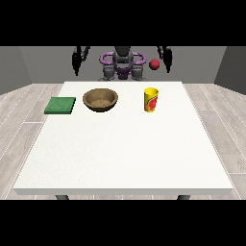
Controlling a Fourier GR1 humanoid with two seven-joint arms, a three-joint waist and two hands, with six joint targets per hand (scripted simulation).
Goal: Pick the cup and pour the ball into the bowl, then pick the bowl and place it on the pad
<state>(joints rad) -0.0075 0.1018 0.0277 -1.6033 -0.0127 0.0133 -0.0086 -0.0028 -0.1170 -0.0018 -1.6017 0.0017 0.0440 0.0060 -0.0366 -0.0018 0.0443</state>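
A large white table fills the middle of the view, its top a plain slab that widens towards the camera, with two dark legs just showing under its near edge. It stands on a floor of pale grey wooden planks. Behind it rise plain grey walls.

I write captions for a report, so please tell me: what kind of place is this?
Probably a plain test room for tabletop tasks: a robot behind a white table, grey walls, a wooden floor, and only a cup, bowl, green pad and red ball.
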